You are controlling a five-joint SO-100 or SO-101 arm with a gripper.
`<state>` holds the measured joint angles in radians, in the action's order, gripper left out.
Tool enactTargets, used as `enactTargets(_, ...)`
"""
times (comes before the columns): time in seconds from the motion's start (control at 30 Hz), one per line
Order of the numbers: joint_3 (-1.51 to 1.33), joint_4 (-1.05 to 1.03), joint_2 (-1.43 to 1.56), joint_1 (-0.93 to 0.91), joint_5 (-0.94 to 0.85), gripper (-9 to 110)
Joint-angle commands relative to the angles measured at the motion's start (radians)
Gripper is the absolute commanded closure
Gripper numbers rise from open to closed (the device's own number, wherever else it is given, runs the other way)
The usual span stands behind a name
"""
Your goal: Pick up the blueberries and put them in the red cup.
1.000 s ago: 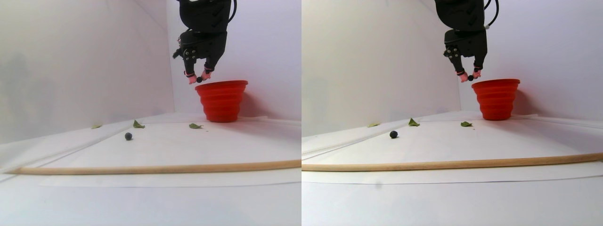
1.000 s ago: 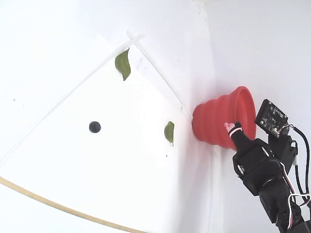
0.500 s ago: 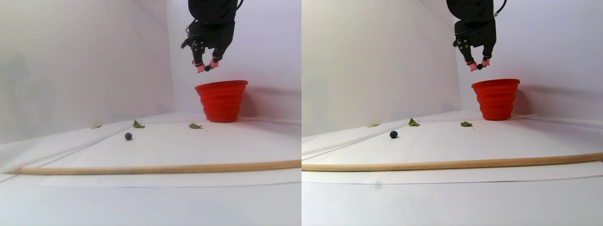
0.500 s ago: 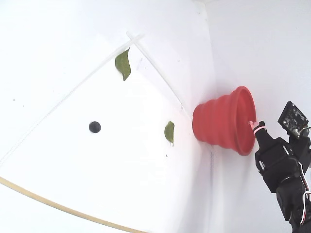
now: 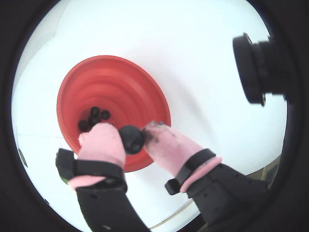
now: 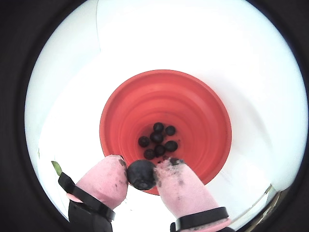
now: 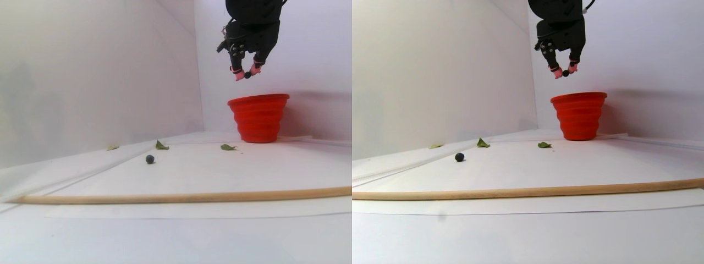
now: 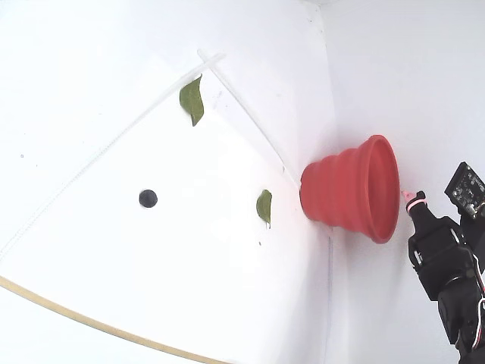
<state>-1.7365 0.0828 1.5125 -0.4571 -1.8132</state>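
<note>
The red cup stood upright on the white floor by the back wall — ribbed, stepped, widening to a thick rim. Several blueberries lay clustered at its bottom. One blueberry hung above the rim, pinched between pink fingertips. Another blueberry lay alone on the floor, well apart from the cup.
</note>
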Motion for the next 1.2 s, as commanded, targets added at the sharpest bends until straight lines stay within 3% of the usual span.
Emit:
enactTargets(0.0, 0.112, 0.005, 0.035, -0.014, 0.012, 87)
enactTargets(1.17, -0.129, -0.107, 0.285, 0.138, 0.037, 87)
